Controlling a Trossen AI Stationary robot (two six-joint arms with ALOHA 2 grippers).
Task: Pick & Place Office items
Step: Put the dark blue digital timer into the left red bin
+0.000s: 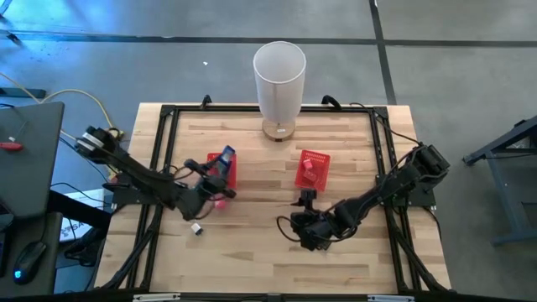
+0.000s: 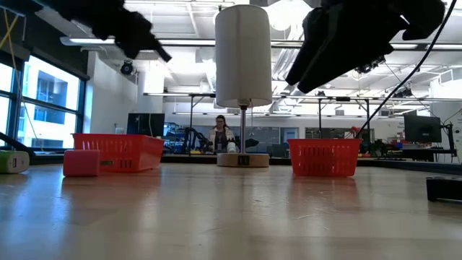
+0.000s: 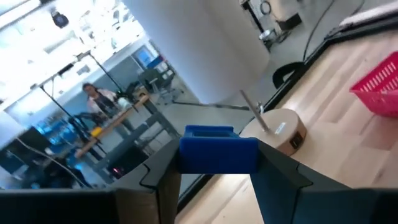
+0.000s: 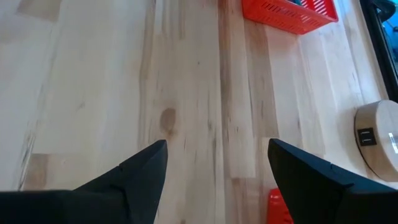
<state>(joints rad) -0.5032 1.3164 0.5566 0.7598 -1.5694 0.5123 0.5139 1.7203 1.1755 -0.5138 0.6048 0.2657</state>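
Observation:
My left gripper [image 1: 221,161] is shut on a blue block [image 3: 217,149] and hovers over the left red basket [image 1: 220,172]. My right gripper [image 4: 217,155] is open above bare wood near the table's middle [image 1: 299,225] and touches nothing. A pink block [image 1: 220,200] lies on the table just near of the left basket, also in the low view [image 2: 81,162]. A small white and black item [image 1: 196,228] lies closer to the near edge. A pink-red item [image 1: 308,169] sits in the right basket [image 1: 312,168]. A green and white item [image 2: 11,160] shows at the low view's left edge. My left gripper pinches the blue block by two opposite sides [image 3: 186,155] between its two fingers [image 3: 163,171]. The fingers come from the table's left, about level, pointing toward the lamp base. The block is lifted clear above the left basket.
A tall white cylinder lamp [image 1: 278,75] stands on a round wooden base [image 1: 278,129] at the far middle. Black frame rails [image 1: 168,113] run along the table's edges. The two red baskets [image 2: 115,152] [image 2: 323,157] flank the middle. Bare wood lies toward the near edge [image 1: 252,260].

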